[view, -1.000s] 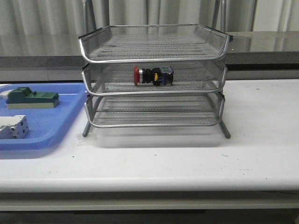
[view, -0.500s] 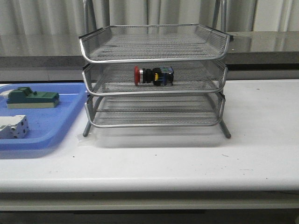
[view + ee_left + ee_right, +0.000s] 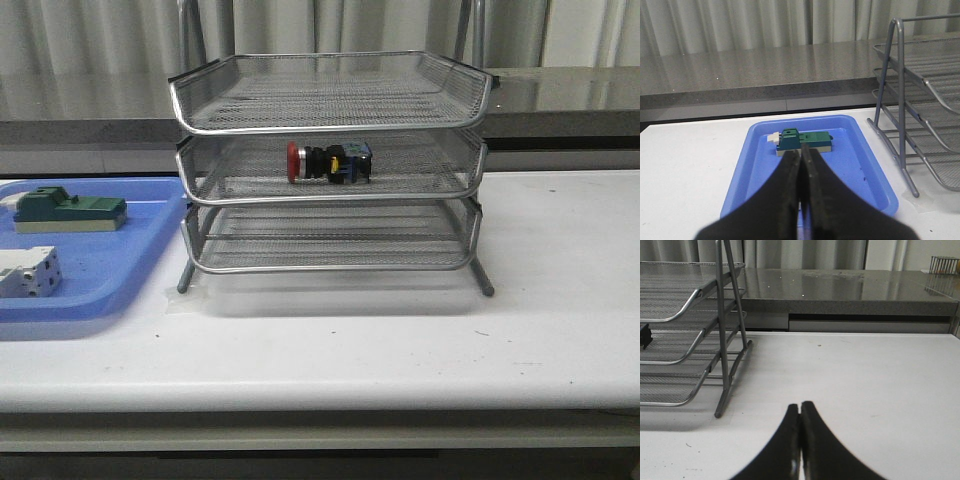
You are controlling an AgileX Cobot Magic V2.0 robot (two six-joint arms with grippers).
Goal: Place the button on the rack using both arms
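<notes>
The button [image 3: 328,162] lies on its side on the middle tier of the silver wire rack [image 3: 330,120], its red cap pointing left. Neither arm shows in the front view. In the left wrist view my left gripper [image 3: 800,150] is shut with nothing in it, held up short of the blue tray [image 3: 870,165] and pointing toward it, with the rack [image 3: 920,85] off to one side. In the right wrist view my right gripper [image 3: 799,406] is shut and empty over bare white table, with the rack [image 3: 685,300] a way off. A black bit of the button [image 3: 645,335] peeks in at that frame's edge.
A flat blue tray [image 3: 130,270] lies left of the rack and holds a green block [image 3: 68,211] and a white-grey block [image 3: 28,272]. The green block [image 3: 803,142] sits well beyond my left fingertips and lower. A grey counter [image 3: 560,100] runs behind the white table [image 3: 400,350].
</notes>
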